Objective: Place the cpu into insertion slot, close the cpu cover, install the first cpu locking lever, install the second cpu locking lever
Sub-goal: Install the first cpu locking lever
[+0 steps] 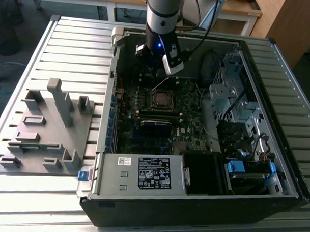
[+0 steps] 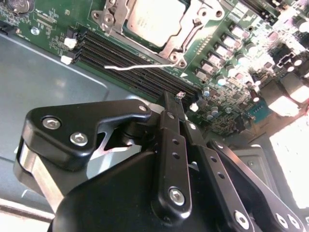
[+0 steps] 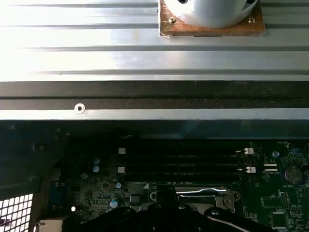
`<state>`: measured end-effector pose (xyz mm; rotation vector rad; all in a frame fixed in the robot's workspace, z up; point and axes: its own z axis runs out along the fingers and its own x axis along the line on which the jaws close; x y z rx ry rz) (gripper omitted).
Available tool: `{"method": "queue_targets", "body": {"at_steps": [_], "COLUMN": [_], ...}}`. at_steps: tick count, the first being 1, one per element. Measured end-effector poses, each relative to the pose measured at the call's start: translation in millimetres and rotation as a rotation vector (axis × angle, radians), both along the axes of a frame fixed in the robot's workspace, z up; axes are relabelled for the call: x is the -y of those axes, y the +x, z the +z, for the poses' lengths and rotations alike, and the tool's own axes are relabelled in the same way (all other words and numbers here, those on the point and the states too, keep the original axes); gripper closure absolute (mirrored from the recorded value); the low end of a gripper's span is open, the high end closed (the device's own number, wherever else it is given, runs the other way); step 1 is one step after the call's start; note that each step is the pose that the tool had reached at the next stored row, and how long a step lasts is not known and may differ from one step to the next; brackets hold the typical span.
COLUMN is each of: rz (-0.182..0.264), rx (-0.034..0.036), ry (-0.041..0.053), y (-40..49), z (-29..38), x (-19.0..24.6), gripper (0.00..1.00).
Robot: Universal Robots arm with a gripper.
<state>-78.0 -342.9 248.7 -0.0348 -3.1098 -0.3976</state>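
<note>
The cpu (image 2: pixel 153 19) shows its dull silver top (image 1: pixel 162 99) inside the insertion slot, whose pin face is hidden beneath it. The silvery cpu cover (image 2: pixel 176 42) lies flat around the chip. A thin wire locking lever (image 2: pixel 140 66) sticks out free from the socket's corner, over the black memory slots; it also shows in the first wrist view (image 3: pixel 203 191) and the exterior view (image 1: pixel 160 85). My gripper (image 2: pixel 176 96) hangs just behind the socket, above the memory slots, its black fingers pressed together with nothing between them. It sits at the case's far side (image 1: pixel 156 69).
The green motherboard (image 1: pixel 188 104) lies inside an open computer case (image 1: pixel 100 144) on a ribbed metal table. Drive cages and cables (image 1: pixel 232 103) fill the exterior view's right. A grey fixture block (image 1: pixel 47 127) stands on the exterior view's left. Memory slots (image 3: pixel 183 166) run beside the socket.
</note>
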Motion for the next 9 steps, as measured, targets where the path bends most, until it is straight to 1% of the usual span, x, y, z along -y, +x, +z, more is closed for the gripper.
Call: {"method": "queue_targets", "body": {"at_steps": [9], "rz": [0.000], "rx": [0.0000], "ry": [0.0001], "y": [5.5], "z": [-0.9], "x": [-0.1], "gripper": [0.90]}}
